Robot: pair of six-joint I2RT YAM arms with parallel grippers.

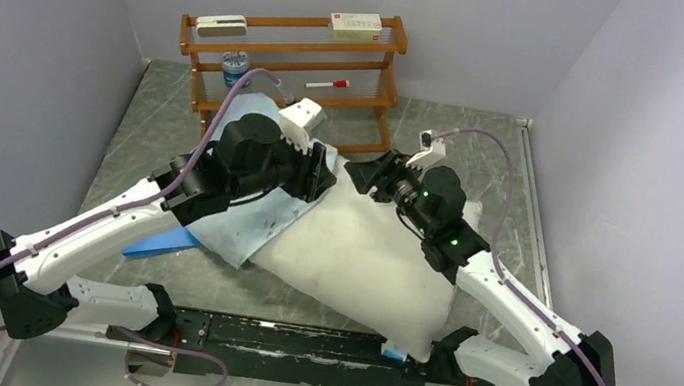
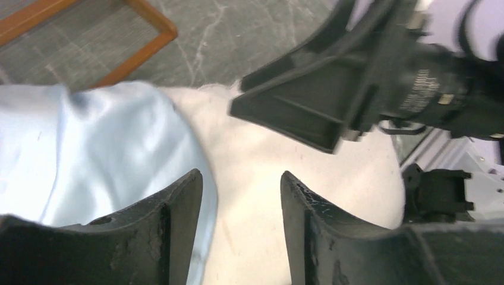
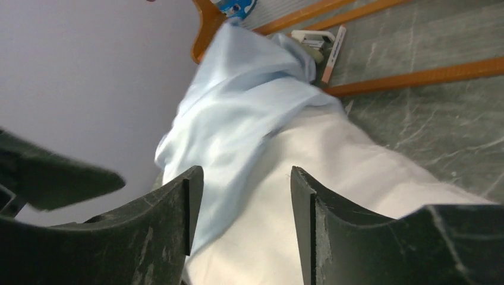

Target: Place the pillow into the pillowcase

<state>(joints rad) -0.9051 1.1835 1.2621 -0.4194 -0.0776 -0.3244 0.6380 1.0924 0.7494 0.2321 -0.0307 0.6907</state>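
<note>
Table (image 1: 155, 126): pillow (image 1: 359, 256) diagonal (far-left to near-right)

A wooden rack (image 1: 283, 46) stood at the upper middle of the top view, against the back wall. On its top shelf lay a white box (image 1: 356, 24) with red print at the right end and a pale flat oblong (image 1: 221, 26) at the left. A red-capped marker (image 1: 327, 83) lay on the middle shelf (roughly centred), and a small round blue container (image 1: 233, 68) stood lower left. A flat bright-blue rectangle (image 1: 159, 243) lay at lower left on the grey marbled table (image 1: 145, 125).
</note>
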